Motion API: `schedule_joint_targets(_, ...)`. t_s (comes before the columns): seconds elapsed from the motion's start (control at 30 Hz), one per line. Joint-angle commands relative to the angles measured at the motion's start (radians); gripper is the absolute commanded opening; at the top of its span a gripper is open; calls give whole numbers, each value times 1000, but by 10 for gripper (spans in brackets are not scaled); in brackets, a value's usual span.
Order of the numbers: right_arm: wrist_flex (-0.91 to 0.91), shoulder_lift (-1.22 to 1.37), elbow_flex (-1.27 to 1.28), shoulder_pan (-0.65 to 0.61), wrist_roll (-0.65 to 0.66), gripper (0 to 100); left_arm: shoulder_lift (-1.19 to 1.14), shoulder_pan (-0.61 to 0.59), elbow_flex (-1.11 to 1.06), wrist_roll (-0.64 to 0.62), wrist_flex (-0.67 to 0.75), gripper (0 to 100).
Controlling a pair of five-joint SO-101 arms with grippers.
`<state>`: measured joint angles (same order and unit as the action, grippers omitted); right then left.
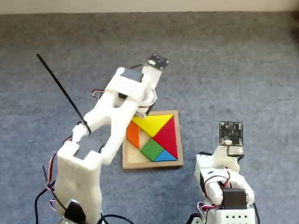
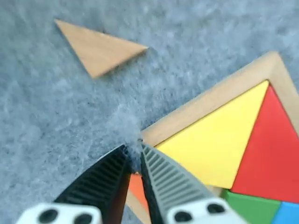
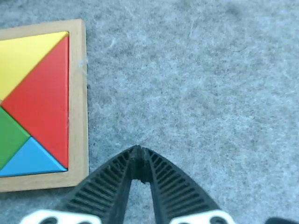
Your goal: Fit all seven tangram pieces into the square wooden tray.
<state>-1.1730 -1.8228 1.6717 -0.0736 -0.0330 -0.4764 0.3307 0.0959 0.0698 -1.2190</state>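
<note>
Left hand (image 2: 133,151) closed, empty, at a corner of the tray (image 2: 210,100); right hand (image 3: 138,154) closed, empty. Best to open wide, then drop over the wooden triangle (image 2: 100,49) near the tray.

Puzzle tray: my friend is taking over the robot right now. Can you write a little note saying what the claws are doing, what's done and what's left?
Left gripper: shut, empty, at a corner of the tray, next to the yellow triangle.
Right gripper: shut, empty, over the carpet beside the tray.
Done: the yellow triangle, red triangle, green square, blue triangle and orange piece sit in the tray.
Left: a plain wooden triangle lies on the carpet outside the tray. A pale patch in the tray looks unfilled, but I can't tell for sure.
</note>
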Motion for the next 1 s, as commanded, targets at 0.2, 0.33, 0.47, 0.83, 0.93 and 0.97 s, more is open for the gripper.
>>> schedule_joint_targets(0.2, -7, -13, 140, 12, -9, 5, 499, -5, -555, -60, 545, 6)
schedule_joint_targets(0.33, -7, -13, 140, 12, -9, 5, 538, -22, -634, -123, 701, 11)
schedule_joint_targets(0.47, -7, -13, 140, 12, -9, 5, 509, -22, -665, -127, 878, 11)
schedule_joint_targets(0.83, -7, -13, 140, 12, -9, 5, 122, -10, -410, -127, 1017, 11)
schedule_joint_targets(0.93, -7, -13, 140, 12, -9, 5, 65, -36, -308, -129, 934, 11)
schedule_joint_targets(0.97, -7, -13, 140, 12, -9, 5, 42, -41, -280, -143, 918, 11)
